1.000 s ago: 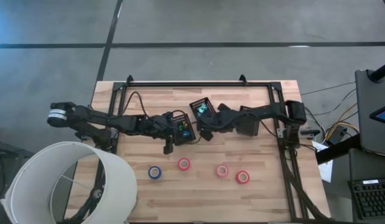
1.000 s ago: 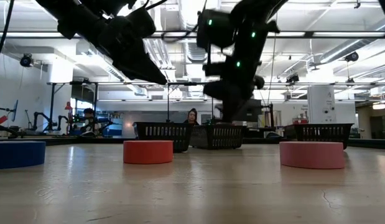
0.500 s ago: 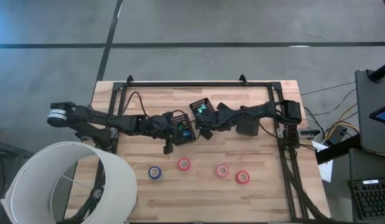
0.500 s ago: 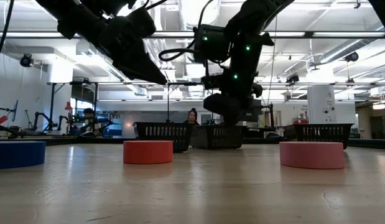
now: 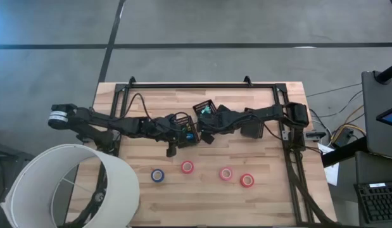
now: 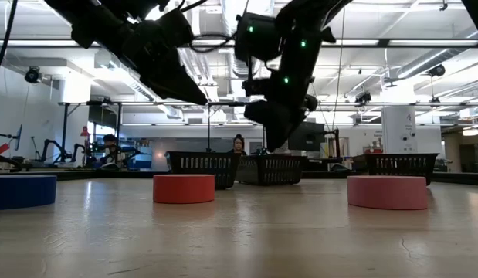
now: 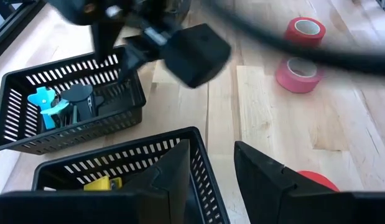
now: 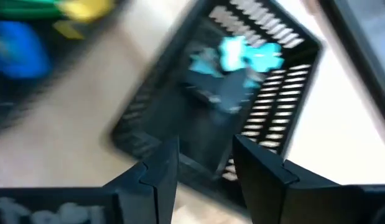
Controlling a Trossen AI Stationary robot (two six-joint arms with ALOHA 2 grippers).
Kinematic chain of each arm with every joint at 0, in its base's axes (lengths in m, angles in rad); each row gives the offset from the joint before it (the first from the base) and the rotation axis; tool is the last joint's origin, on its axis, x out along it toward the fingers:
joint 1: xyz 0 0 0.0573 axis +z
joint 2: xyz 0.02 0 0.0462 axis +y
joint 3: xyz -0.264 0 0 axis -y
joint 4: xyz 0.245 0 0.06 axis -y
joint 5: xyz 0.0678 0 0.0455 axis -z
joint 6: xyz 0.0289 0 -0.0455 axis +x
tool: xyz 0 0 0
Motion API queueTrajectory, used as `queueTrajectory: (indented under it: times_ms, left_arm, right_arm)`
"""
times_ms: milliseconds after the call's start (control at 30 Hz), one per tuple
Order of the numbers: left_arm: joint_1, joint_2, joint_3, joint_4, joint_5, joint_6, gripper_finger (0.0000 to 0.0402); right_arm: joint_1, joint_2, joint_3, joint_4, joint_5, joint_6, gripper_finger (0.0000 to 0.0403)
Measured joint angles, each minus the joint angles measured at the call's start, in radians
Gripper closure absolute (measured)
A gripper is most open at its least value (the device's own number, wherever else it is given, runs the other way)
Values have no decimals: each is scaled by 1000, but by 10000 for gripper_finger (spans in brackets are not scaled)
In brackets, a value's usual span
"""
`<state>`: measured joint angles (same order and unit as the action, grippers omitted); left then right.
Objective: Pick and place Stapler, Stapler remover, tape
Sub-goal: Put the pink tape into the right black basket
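right gripper (image 5: 207,120) hangs over middle mesh basket (image 5: 206,109), fingers apart, nothing held; teal item lies in that basket. left gripper (image 5: 172,147) just beside basket's left neighbour (image 5: 185,128), fingers apart, empty. four tape rolls (image 5: 187,166) sit well in front of middle basket.

Two dark, near-black jointed arms, black cables along the links, small green indicator lights on the right arm, silvery-white cuff at the left arm's base

4 tape rolls (image 5: 187,166), 3 black mesh bins (image 5: 185,130), 2 arms (image 5: 120,123)
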<state>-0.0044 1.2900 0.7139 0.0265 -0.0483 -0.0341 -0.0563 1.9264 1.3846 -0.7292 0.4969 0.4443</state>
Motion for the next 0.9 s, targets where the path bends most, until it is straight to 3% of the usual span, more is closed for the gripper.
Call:
queueTrajectory:
  times_ms: [333,600,900]
  left_arm:
    - [0,0,0,-1,2,11,273]
    - [0,0,0,-2,2,12,273]
    - [0,0,0,-1,1,13,273]
  right_arm:
    - [162,-97,7,-47,-98,77,245]
    - [333,-95,-12,-60,-300,92,245]
    - [434,-85,-90,-88,-342,298,241]
